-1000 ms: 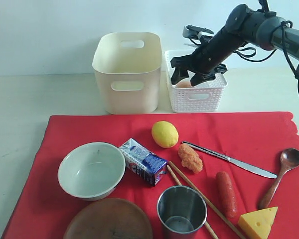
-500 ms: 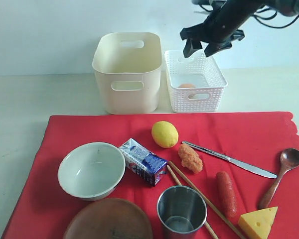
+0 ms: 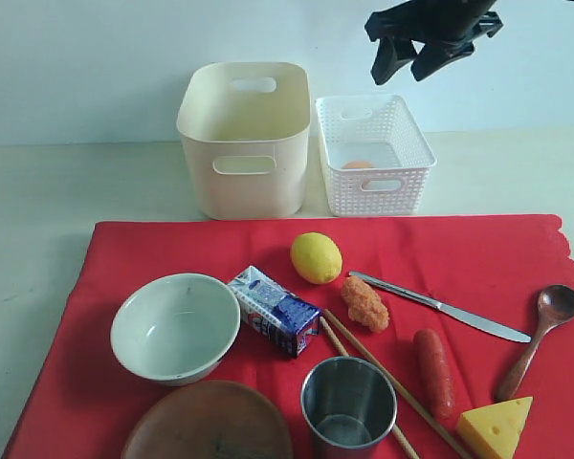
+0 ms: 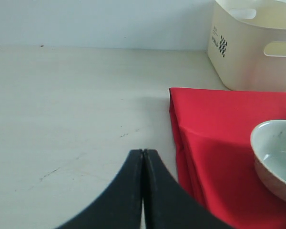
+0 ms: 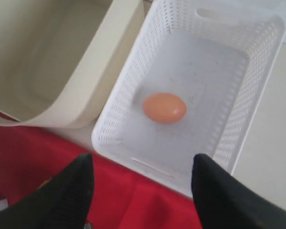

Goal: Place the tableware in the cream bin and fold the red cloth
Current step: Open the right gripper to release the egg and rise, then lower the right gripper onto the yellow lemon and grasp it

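Orange egg [image 3: 358,164] sits in the white perforated basket [image 3: 375,191]; my right gripper [image 3: 404,69] has lifted clear, fingers apart, while my left gripper [image 4: 143,153] is pinched together. The tableware [image 3: 175,328] lies on the flat red cloth [image 3: 459,249], none in the cream plastic bin [image 3: 244,186].

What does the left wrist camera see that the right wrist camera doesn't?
Only the left wrist view: the pale bowl, a stretch of tabletop, and the left fingers pressed shut. Only the right wrist view: an egg lying in the white perforated basket, with the right fingers spread apart. Both: the cream bin and the red cloth.
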Available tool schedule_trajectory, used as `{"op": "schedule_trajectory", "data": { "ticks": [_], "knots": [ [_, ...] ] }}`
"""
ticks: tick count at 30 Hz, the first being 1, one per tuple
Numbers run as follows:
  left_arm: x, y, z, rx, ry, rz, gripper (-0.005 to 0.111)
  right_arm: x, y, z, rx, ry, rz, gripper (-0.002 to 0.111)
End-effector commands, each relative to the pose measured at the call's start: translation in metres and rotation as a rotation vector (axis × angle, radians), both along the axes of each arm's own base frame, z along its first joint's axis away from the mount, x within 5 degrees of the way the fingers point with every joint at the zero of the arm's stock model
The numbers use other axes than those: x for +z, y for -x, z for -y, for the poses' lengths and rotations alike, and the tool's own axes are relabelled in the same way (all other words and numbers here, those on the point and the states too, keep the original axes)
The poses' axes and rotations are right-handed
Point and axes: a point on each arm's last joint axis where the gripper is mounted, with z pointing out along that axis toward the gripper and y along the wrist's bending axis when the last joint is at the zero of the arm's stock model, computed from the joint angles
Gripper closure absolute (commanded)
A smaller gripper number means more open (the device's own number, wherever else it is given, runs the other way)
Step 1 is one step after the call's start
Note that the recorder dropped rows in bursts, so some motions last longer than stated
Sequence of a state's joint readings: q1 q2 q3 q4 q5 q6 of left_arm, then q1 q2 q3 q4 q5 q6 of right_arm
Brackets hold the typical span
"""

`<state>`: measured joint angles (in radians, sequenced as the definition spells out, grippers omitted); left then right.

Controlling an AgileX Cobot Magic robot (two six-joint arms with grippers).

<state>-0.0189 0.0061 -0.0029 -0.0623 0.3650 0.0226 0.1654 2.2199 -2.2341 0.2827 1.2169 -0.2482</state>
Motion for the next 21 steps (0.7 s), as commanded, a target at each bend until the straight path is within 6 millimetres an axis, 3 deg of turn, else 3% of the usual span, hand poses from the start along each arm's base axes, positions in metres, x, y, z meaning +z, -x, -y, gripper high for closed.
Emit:
{"op": "schedule_trajectory", "data": {
  "ticks": [1,9,15,21],
  "knots": [
    [0.0,0.0,0.0,0.004,0.0,0.016,0.107,-0.008,0.014,0.003,0.037,0.024,-0.055,0.05],
    [0.0,0.0,0.0,0.004,0.0,0.016,0.107,-0.026,0.044,0.006,0.036,0.004,-0.114,0.05],
    [0.0,0.0,0.0,0.004,0.0,0.016,0.107,-0.022,0.063,-0.002,0.071,-0.136,-0.034,0.05],
    [0.0,0.0,0.0,0.004,0.0,0.016,0.107,-0.018,0.084,-0.022,0.132,-0.123,0.007,0.05]
  ]
}}
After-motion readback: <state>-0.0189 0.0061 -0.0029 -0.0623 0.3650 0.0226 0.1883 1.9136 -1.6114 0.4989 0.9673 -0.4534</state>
